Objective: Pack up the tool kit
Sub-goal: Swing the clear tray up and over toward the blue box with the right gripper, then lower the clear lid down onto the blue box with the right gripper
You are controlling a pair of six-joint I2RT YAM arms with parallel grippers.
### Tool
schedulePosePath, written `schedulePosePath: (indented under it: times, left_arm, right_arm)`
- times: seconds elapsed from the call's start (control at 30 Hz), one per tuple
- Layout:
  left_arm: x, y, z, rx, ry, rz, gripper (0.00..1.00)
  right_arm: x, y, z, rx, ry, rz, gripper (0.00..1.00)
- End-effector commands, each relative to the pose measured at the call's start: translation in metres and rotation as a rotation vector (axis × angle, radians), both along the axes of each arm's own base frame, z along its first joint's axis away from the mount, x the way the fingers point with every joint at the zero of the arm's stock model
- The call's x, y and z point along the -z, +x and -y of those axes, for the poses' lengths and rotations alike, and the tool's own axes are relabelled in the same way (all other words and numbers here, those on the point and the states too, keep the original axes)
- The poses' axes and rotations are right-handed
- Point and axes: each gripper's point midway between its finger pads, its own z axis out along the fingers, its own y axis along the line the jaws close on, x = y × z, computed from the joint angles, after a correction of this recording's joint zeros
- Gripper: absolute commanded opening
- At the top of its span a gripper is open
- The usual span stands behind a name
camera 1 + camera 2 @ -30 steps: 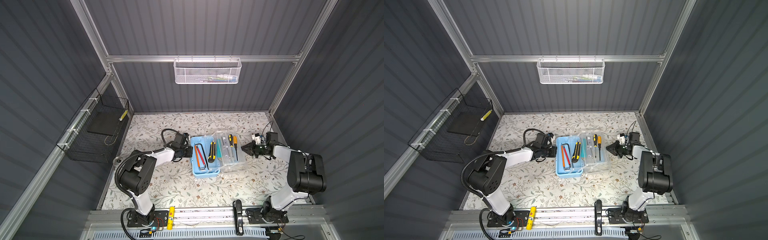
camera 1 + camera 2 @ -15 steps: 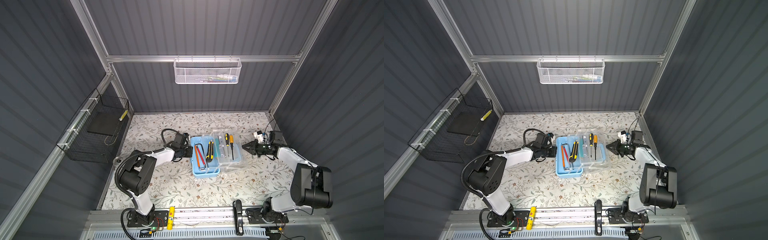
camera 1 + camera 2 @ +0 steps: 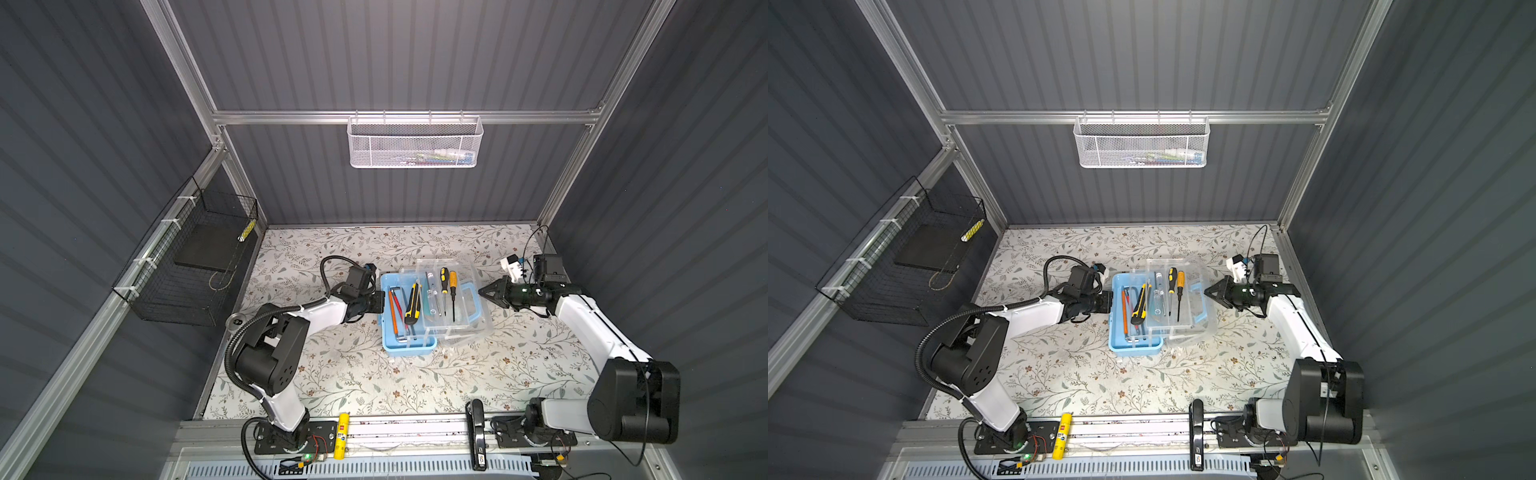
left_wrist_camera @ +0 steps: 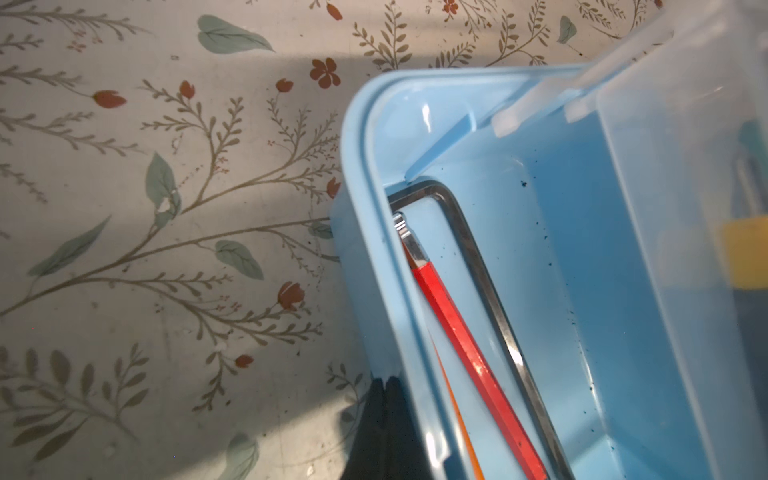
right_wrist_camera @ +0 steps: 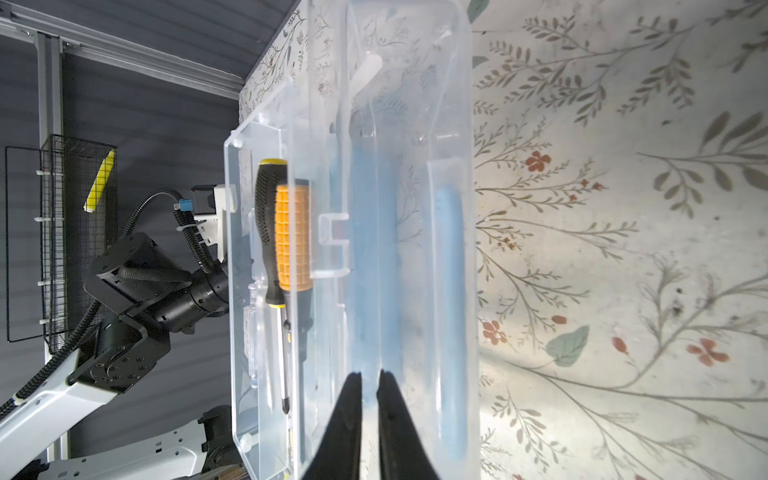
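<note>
Blue box open; left end effector pressed together, right end effector near-closed.

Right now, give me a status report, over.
Left gripper shut, against the blue box. Right gripper nearly shut, at the open lid. Tools inside; nothing blocking.

One light-blue plastic box. One yellow-black utility knife. One black-yellow-handled screwdriver, one orange-handled screwdriver. Three metal hex keys.

No writing can be read with certainty: the yellow tube lying on the front rail carries a small red label, and the black bar beside it a white marking, both too small to make out
</note>
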Motion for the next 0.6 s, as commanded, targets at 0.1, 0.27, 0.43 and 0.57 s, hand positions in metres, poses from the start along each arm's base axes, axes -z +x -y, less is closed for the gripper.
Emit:
schedulePosePath:
  times: [0.1,0.27,0.43,0.57]
  left_arm:
    - [-0.018,-0.009,0.013,0.052,-0.077,0.038,0.0]
    - [-0.014,-0.013,0.008,0.033,-0.104,0.033,0.0]
    - [-0.012,-0.016,0.003,0.027,-0.108,0.033,0.0]
    - [-0.01,-0.019,-0.001,0.025,-0.104,0.032,0.0]
  right_arm:
    - [0.0,-0.017,-0.033,-0.1,-0.007,-0.071,0.15]
    - [-0.007,-0.019,-0.055,-0.154,-0.03,-0.066,0.16]
    - [-0.011,-0.021,-0.074,-0.193,-0.048,-0.071,0.17]
    - [-0.012,-0.022,-0.088,-0.225,-0.061,-0.076,0.17]
